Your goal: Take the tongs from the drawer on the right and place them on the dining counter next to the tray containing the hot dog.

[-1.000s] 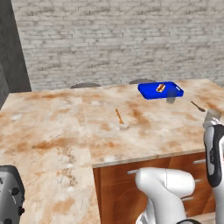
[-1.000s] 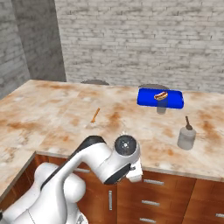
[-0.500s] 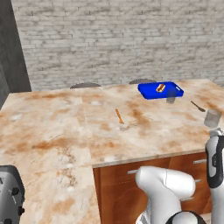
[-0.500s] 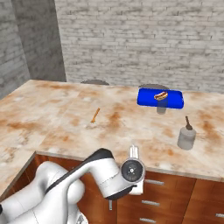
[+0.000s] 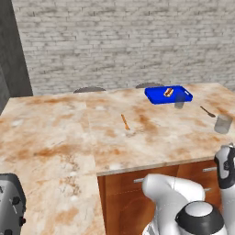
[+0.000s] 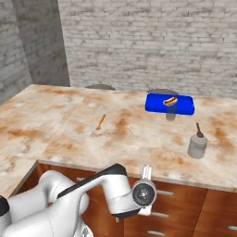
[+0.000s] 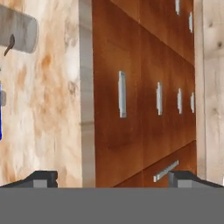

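Beige marbled dining counter (image 5: 69, 137) fronts a grey brick wall (image 5: 114, 41); fingers (image 7: 41, 178) spread apart by the drawers (image 7: 144, 100).

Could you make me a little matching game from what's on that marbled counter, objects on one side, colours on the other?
Objects:
1. tray
2. stick
3. jar
4. hot dog

Colours:
A. thin and orange
B. tan bun, red sausage
C. bright blue
D. grey

Pairs: 1-C, 2-A, 3-D, 4-B

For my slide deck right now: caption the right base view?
Blue rectangular tray holding a hot dog on the marbled beige stone counter.
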You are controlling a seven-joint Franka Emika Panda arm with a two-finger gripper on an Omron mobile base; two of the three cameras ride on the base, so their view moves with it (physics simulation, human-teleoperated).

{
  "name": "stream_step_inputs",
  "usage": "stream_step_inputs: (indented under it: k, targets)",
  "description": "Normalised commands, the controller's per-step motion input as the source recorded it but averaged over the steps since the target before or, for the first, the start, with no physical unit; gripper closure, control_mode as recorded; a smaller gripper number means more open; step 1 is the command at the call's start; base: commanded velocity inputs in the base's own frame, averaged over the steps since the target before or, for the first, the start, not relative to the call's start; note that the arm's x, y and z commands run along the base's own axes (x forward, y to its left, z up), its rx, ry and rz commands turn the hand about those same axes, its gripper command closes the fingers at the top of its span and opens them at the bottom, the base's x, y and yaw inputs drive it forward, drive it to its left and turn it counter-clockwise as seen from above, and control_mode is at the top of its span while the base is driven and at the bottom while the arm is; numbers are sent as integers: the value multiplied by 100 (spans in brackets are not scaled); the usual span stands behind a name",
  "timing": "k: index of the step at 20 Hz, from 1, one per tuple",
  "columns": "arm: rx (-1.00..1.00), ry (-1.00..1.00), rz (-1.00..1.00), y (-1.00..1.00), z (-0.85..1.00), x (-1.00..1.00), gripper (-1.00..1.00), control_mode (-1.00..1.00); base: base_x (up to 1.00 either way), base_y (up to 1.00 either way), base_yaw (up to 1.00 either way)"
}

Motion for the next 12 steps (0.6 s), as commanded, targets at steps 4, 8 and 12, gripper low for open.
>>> stream_step_inputs:
  k: [4,8,12]
  targets:
    - [8,-6,-2,-9,-35,0,-100,-100,0,0,0]
    - [5,-7,0,-12,-34,0,-100,-100,0,0,0]
    - [3,-8,0,-21,-29,0,-100,-100,0,0,0]
